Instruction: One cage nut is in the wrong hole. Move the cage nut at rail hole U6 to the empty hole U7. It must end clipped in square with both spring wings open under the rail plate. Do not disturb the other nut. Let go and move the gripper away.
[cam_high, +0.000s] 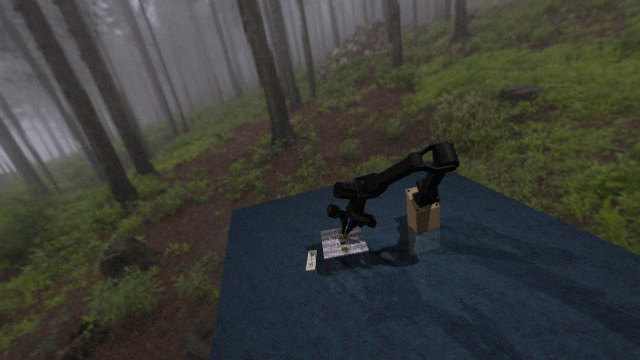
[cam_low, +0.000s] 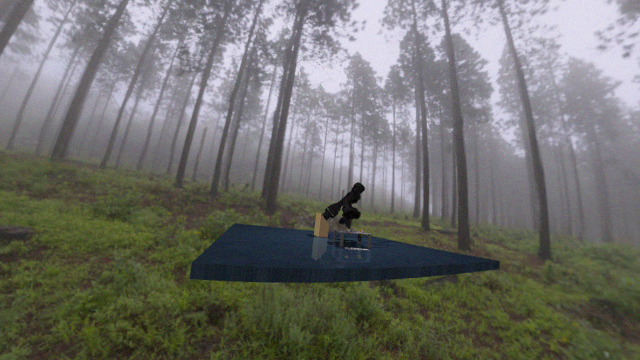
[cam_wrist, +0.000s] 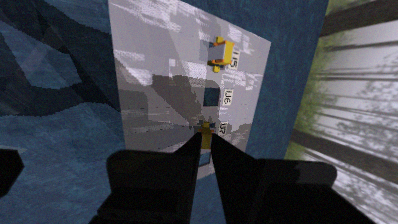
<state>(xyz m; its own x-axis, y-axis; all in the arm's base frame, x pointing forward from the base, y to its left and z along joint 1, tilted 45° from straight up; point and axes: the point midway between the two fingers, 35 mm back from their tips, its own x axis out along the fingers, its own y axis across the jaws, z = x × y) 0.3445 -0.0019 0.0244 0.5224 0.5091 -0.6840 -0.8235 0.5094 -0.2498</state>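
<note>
The cage nut is sitting pinched between the fingertips of the gripper, which is pointing down at the rail plate beside label U7.

We see a deep blue bench — and on it a rail of pale grey, streaked white. The nuts are yellow; the arm is black — its block tan.

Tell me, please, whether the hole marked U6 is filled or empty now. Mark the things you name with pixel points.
Empty: in the wrist view, the U6 hole (cam_wrist: 211, 97) shows only dark blue, with no nut in it.
</note>
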